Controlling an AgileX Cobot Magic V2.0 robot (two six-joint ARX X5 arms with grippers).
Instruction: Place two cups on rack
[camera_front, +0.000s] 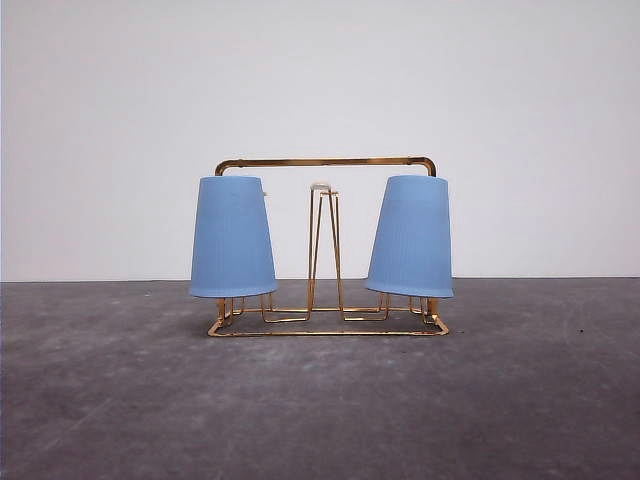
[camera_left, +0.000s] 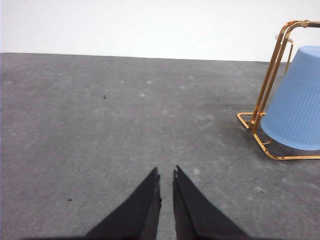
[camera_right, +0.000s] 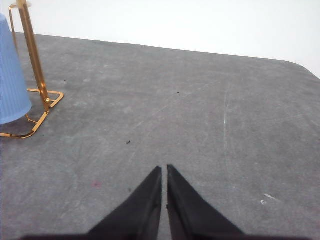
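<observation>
- Left gripper (camera_left: 166, 175): fingers pressed nearly together, only a thin slit seen between the tips, nothing pinched; held low over bare grey worktop (camera_left: 100, 125).
- Right gripper (camera_right: 164, 170): fingers likewise pressed together, nothing pinched, tips over bare worktop.
- Rack (camera_front: 325, 162): gold wire, standing upright on the worktop, well ahead of both grippers and between them in the front view.
- Left cup (camera_front: 232, 238): light blue, inverted, mouth down, seated over the rack's left-end prongs; rim hangs just above the wire base. In the left wrist view it is seen ahead of and off to the right of the left gripper, well apart from it.
- Right cup (camera_front: 411, 238): same type, inverted on the right-end prongs, slightly tilted. In the right wrist view it is seen ahead of and off to the left of the right gripper, well apart.
- Middle prong pair (camera_front: 323, 240): white-tipped, uncovered, between the two cups.
- Neither cup is touched by a gripper.
</observation>
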